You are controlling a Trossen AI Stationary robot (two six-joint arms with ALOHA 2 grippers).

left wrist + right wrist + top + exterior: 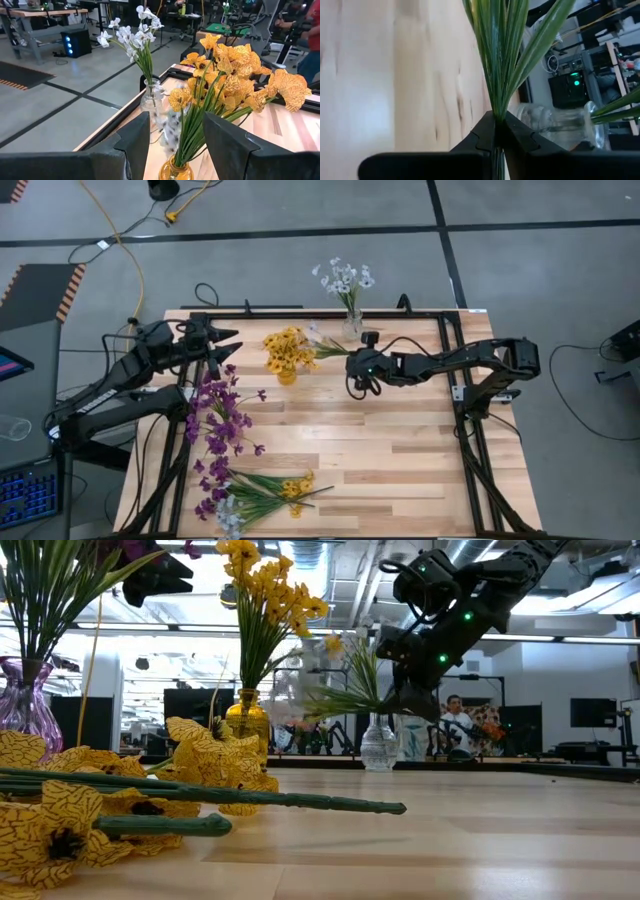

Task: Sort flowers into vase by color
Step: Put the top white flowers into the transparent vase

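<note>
The right gripper point(352, 362) is clamped on a white spray's stems point(496, 75); its blossoms point(314, 333) reach toward ten o'clock, between the yellow bunch point(287, 350) and clear vase point(351, 326). The left gripper point(228, 346) hangs parted at nine o'clock.

Yellow flowers point(287, 347) with dark veining fill an amber vase point(245, 717), white flowers point(342, 278) a clear vase point(151, 97), purple flowers point(217, 416) a violet vase point(28, 712), over pale wood table point(400, 450).

Bare table point(400, 450) lies open; yellow vase point(287, 374) and clear vase point(352, 327) crowd its far edge.
</note>
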